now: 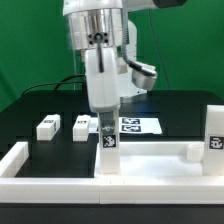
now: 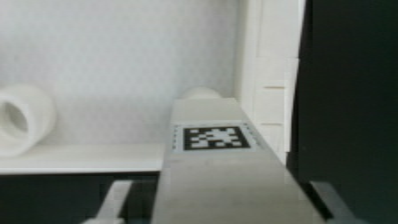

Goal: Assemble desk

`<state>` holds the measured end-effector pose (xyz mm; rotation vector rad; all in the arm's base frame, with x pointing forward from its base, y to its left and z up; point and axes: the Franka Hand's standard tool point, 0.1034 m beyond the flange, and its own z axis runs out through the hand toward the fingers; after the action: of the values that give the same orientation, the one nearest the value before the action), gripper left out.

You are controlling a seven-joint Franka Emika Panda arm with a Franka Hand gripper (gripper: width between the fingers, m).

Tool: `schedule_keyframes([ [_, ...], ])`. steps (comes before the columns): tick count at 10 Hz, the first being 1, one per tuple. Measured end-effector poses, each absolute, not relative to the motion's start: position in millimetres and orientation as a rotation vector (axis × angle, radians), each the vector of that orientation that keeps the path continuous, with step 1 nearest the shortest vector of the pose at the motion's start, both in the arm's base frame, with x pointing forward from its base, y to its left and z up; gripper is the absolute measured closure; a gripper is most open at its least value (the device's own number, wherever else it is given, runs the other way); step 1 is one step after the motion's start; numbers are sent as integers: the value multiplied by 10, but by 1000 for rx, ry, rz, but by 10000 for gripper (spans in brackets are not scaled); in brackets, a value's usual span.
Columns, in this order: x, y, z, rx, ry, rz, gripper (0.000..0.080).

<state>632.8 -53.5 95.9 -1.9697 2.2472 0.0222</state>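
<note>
My gripper (image 1: 105, 122) is shut on a white block leg (image 1: 107, 142), holding it upright with its tagged lower end at the near-left corner of the desk top (image 1: 150, 165), a wide white tray with a raised rim. In the wrist view the leg (image 2: 217, 150) fills the middle between my fingers (image 2: 121, 200), its tag facing the camera. The tray floor (image 2: 125, 60), its rim (image 2: 267, 70) and a round socket (image 2: 18, 118) lie beyond it. Whether the leg's end touches the tray I cannot tell. Another tagged leg (image 1: 214, 135) stands upright at the tray's right end.
Two loose legs (image 1: 46, 127) (image 1: 81, 127) lie on the black table behind the tray, toward the exterior view's left. The marker board (image 1: 140, 125) lies flat just behind the gripper. A long white border rail (image 1: 18, 154) runs along the left front.
</note>
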Motion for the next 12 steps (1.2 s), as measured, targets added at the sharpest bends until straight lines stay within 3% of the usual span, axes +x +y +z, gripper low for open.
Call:
schedule_keyframes([
  [1,6329,-529,960,-1958,2257,24,511],
  [2,6329,-527,960,-1985,2234,21,425],
  [3,6329,-524,959,-2043,2180,15,244],
  [4,6332,-532,960,-2270,1939,-11,244],
  [5,6342,-572,975,-2462,1680,-35,165],
  [11,6346,-527,1025,-2760,1132,-90,151],
  [12,6365,-501,1048,-2893,845,-107,151],
])
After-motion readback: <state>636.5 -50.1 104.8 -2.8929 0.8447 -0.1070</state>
